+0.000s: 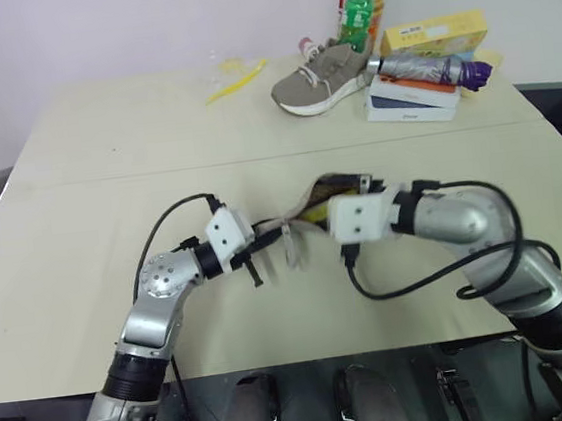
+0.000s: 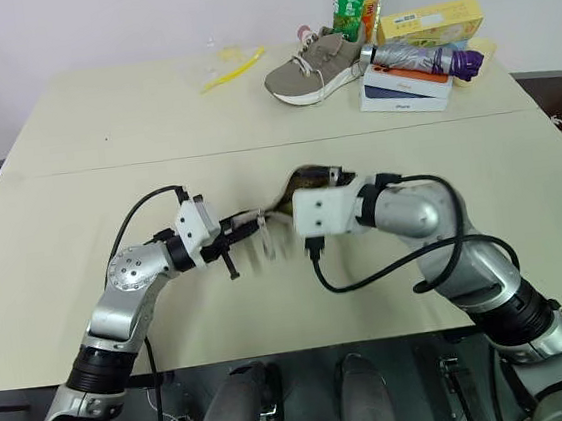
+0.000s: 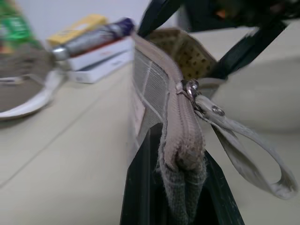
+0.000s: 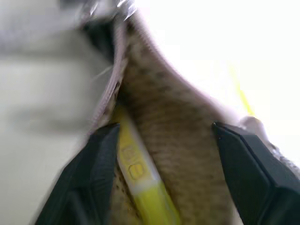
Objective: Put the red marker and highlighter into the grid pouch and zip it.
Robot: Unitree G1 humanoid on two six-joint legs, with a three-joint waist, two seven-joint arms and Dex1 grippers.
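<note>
- Our left gripper (image 3: 180, 187) is pinched tight on one end of the flat grey fabric grid pouch (image 3: 154, 89), holding it up off the pale table (image 1: 108, 188).
- Our right gripper (image 4: 164, 154) has its fingers wide apart at the pouch's open mouth.
- The chunky yellow highlighter (image 4: 140, 183) lies inside the pouch.

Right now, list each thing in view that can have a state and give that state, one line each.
grid pouch: lifted off the table, zipper partly open, its closed end pinched by the left gripper.
highlighter: inside the open pouch.
left gripper: shut on the pouch's end.
right gripper: fingers apart at the pouch's open mouth.
zipper pull cord: hanging loose.
shoe: upright on the table.
green bottle: standing, capped.
</note>
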